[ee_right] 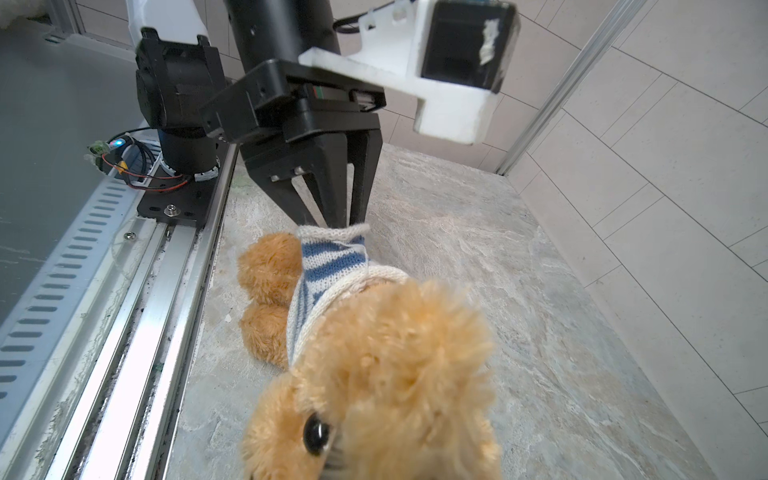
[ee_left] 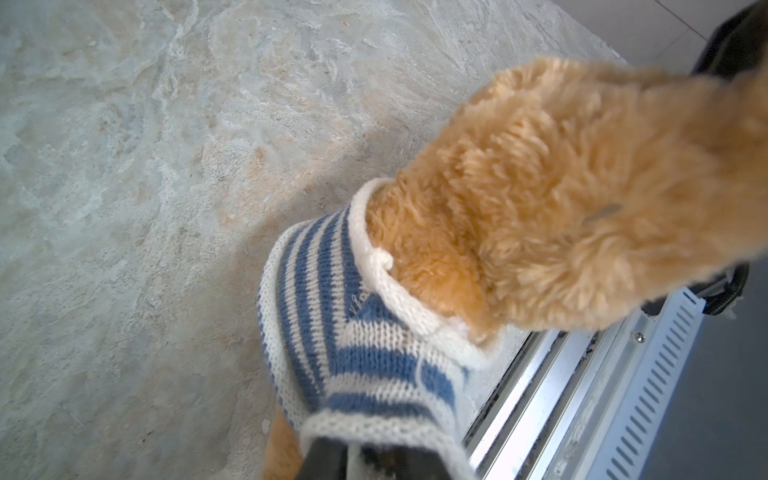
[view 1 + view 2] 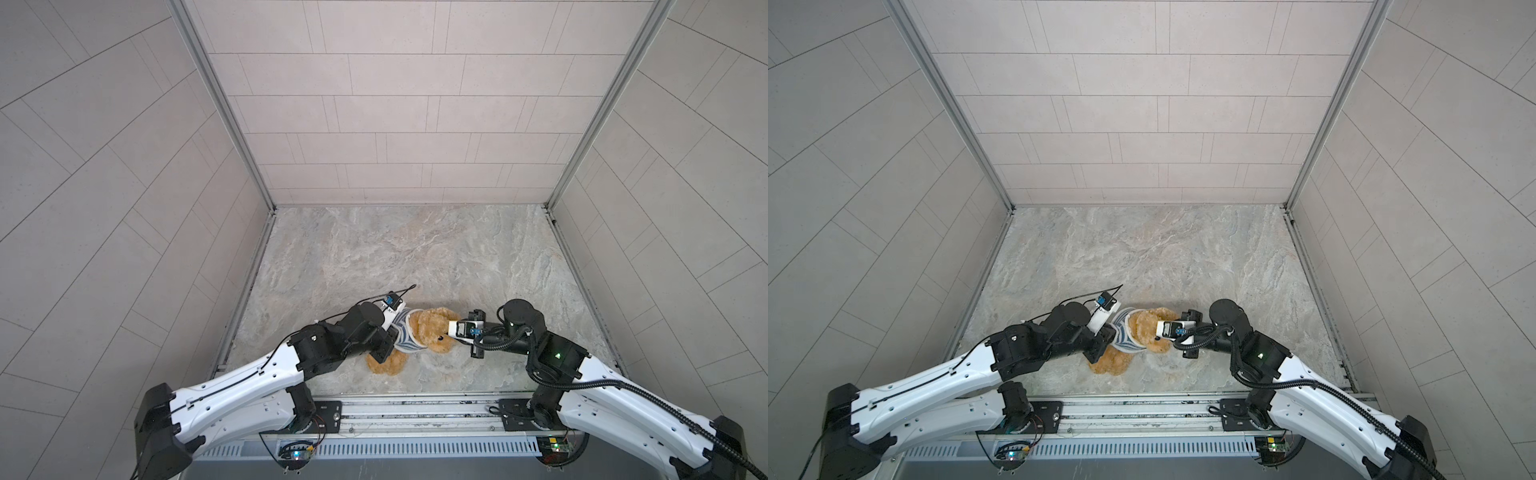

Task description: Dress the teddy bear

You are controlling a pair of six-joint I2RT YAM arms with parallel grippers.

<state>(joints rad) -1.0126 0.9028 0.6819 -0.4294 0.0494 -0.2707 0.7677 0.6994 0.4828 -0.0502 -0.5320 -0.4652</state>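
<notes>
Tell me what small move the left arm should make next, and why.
Probably the left end effector should draw the sleeve cuff of the striped sweater a little further out along the bear's arm. The collar is already around the neck of the teddy bear, a sleeve cuff sits at that end effector, and the right end effector appears to hold the head, steadying it.

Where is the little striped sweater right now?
In both top views the striped sweater wraps the teddy bear's body at the table's near edge, with the left hand at its sleeve cuff.
</notes>
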